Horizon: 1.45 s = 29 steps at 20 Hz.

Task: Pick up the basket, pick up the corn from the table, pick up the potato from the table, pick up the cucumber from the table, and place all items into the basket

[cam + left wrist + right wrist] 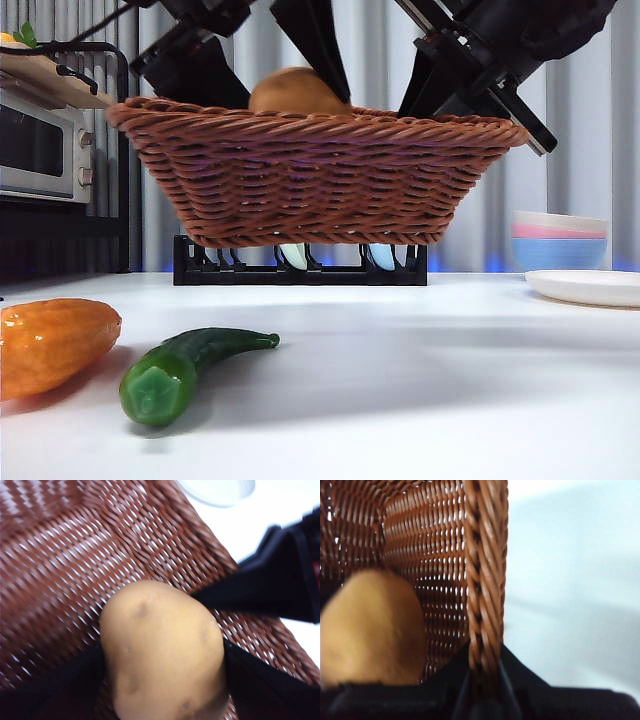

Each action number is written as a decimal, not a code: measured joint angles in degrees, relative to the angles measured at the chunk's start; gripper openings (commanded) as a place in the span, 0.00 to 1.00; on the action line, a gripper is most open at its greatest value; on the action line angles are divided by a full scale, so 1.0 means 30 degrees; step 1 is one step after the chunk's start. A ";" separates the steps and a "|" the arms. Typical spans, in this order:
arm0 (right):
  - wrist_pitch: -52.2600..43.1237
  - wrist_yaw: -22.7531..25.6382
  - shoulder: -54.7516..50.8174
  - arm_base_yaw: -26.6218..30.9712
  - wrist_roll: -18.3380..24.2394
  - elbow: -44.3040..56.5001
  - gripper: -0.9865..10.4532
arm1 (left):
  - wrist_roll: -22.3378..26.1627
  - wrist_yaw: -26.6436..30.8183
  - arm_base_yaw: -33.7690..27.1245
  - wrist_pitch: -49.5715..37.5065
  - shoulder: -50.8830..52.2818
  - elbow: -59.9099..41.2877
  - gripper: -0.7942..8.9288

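Observation:
The reddish-brown wicker basket (310, 170) hangs in the air above the table (420, 380). My right gripper (482, 680) is shut on its braided rim (487, 570) at the basket's right side (480, 90). My left gripper (165, 680) is shut on the tan potato (162, 652) and holds it over the basket's inside (75, 570); the potato's top shows above the rim (297, 92). The potato also shows in the right wrist view (372, 630). The orange ridged corn (50, 343) and the dark green cucumber (185, 365) lie on the table at front left.
A black rack (300, 265) stands behind, under the basket. Stacked bowls (560, 240) and a white plate (590, 287) are at the right. A microwave (40, 145) on a shelf stands at the far left.

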<state>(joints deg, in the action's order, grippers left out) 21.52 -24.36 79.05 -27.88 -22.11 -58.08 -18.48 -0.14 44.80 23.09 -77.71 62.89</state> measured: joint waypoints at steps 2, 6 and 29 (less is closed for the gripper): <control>-0.0007 0.0051 0.0000 0.0029 -0.0007 0.0000 0.07 | 0.0015 -0.0007 0.0058 -0.0015 -0.0022 0.0000 0.61; 0.0000 0.0831 0.0000 0.0029 -0.0007 0.0000 0.07 | 0.0015 -0.0095 0.0058 0.0306 0.0153 0.0000 0.61; -0.0007 0.0816 0.0000 0.5034 0.0867 0.0000 0.07 | -0.2229 0.5027 -0.0051 0.9595 0.5464 -0.4408 0.60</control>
<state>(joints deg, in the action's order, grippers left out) 21.50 -21.91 79.05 -12.78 -19.51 -58.08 -25.17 14.94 44.64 51.88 -61.32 49.67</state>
